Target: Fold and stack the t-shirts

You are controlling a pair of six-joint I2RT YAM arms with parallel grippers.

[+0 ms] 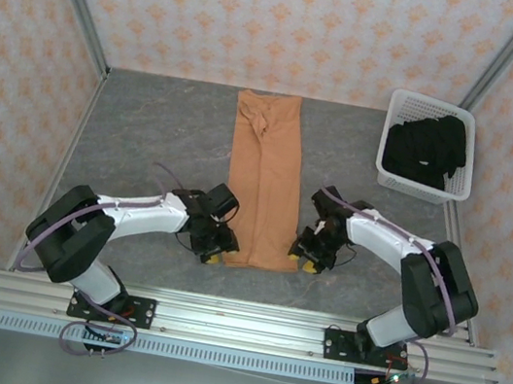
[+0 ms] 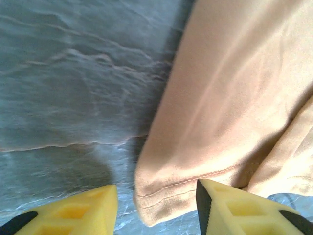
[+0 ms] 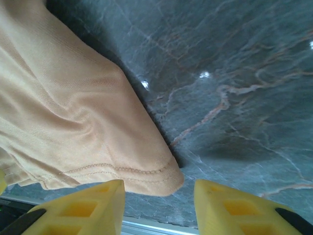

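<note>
An orange-tan t-shirt (image 1: 266, 184) lies folded into a long narrow strip down the middle of the table, print hidden. My left gripper (image 1: 214, 249) stands open at its near left corner; in the left wrist view that hemmed corner (image 2: 161, 196) lies between the yellow fingers (image 2: 83, 210), which are apart. My right gripper (image 1: 309, 258) is open at the near right corner, and that corner (image 3: 156, 178) sits between its spread fingers (image 3: 230, 208). Black t-shirts (image 1: 428, 147) are heaped in the basket.
A white lattice basket (image 1: 389, 180) stands at the back right by the wall. Grey marble tabletop (image 1: 148, 134) surrounds the shirt. A metal rail (image 1: 235, 322) runs along the near edge, right behind the right fingers.
</note>
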